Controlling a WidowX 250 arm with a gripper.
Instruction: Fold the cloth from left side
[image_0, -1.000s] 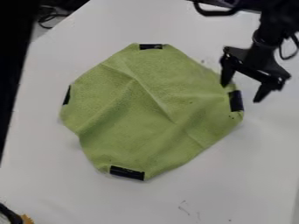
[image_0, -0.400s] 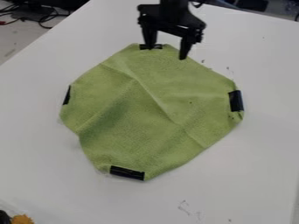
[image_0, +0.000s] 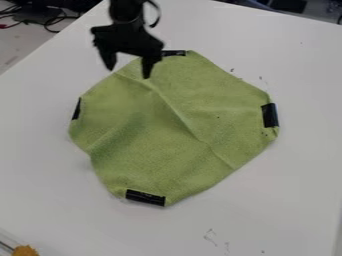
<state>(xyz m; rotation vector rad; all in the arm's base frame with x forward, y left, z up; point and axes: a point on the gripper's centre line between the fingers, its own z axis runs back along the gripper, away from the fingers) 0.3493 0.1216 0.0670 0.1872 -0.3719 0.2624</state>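
Two open fingers (image_0: 147, 66) by one green cloth (image_0: 180, 120)

My fingers are wide apart, with a big gap between them, and they have hold of nothing. They point down at the top left part of the cloth. One tip shows in front of the cloth. The other tip shows in front of the white surface (image_0: 294, 200), just past the cloth's top left edge. I cannot tell if my tips touch anything. My black arm (image_0: 125, 12) comes in from the top of the view.

The cloth lies spread out on the surface, in the middle of the view and a bit to the left. It is not folded over. One long crease runs from its top left part down to its lower right part. Another soft crease slants near its left side, and the edge dips in a little at the lower left.

Four black strips sit at its edges: a top strip (image_0: 175, 52) near one of my fingers, a left strip (image_0: 77, 108), a right strip (image_0: 270, 115) and a bottom strip (image_0: 145, 197).

Some small dark marks (image_0: 211, 235) are on the surface below the cloth. An orange thing (image_0: 25, 250) peeks in at the bottom left corner. Dark cords (image_0: 52, 19) lie past the surface at the top left.
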